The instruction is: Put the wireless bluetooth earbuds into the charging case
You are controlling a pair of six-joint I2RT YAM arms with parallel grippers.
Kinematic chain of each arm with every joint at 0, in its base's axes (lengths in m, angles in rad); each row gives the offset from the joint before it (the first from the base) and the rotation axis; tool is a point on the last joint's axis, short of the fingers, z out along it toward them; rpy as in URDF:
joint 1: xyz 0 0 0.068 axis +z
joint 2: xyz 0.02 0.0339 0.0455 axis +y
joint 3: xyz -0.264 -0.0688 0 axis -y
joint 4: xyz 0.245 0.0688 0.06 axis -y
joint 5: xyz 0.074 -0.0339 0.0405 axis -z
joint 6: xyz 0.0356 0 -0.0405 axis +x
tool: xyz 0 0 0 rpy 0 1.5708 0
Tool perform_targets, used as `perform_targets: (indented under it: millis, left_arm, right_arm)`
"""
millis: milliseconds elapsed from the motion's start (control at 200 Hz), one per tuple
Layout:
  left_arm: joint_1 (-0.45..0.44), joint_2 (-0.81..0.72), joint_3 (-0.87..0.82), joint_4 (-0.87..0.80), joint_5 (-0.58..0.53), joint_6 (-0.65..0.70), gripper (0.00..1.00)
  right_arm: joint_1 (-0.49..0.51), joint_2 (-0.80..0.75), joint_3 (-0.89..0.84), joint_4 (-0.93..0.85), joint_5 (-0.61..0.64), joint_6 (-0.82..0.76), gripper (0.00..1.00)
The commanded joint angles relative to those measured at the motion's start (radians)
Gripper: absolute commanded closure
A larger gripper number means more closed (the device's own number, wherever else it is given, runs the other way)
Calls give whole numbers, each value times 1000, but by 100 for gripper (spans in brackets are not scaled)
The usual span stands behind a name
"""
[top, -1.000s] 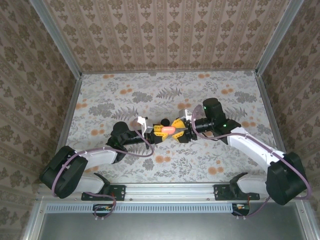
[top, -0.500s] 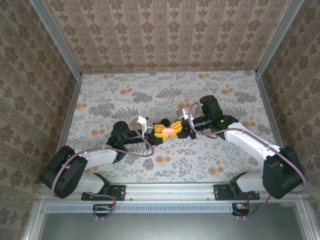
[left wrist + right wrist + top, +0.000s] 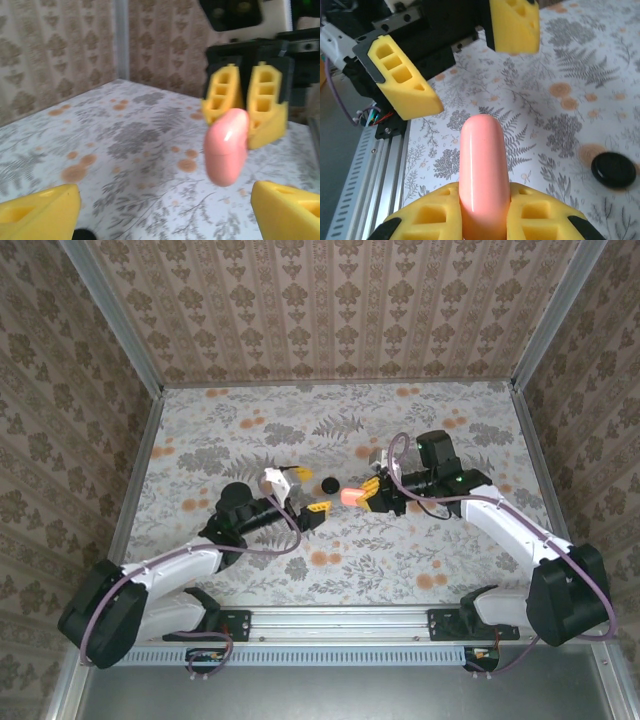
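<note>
Charging case [image 3: 351, 495] juts lengthwise from the right gripper's [image 3: 367, 496] clamp, pointing at the wide-spread left gripper [image 3: 307, 490].

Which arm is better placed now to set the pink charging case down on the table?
Right. The right gripper is shut on one end of the charging case. The left gripper is open and apart from the case, so it would have to grasp it first.

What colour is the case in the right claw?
Plain salmon pink charging case; best in the right wrist view.
</note>
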Motion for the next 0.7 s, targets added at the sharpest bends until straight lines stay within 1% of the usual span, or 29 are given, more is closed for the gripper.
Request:
perform_targets:
  millis: [0,65,105,170,225,440,695]
  left_arm:
    - [9,-34,-11,-136,-202,13,7]
    - [10,-38,-11,-169,-245,2,5]
    - [10,-36,-7,-191,-288,-13,4]
    - [12,-31,5,-248,-390,-44,2]
    - [16,-24,20,-296,-431,-56,1]
    - [24,3,54,-393,-503,-93,0]
    - [29,23,68,-422,-515,-91,0]
  right_arm:
    - [-12,27,-14,-37,82,105,85]
    - [-16,57,-4,-49,115,141,85]
    - [-18,79,7,-61,131,161,85]
    - [-18,110,34,-89,146,178,85]
    - [-19,170,58,-115,156,191,84]
    - [-21,318,148,-187,233,235,84]
    - [-34,510,264,-259,255,278,82]
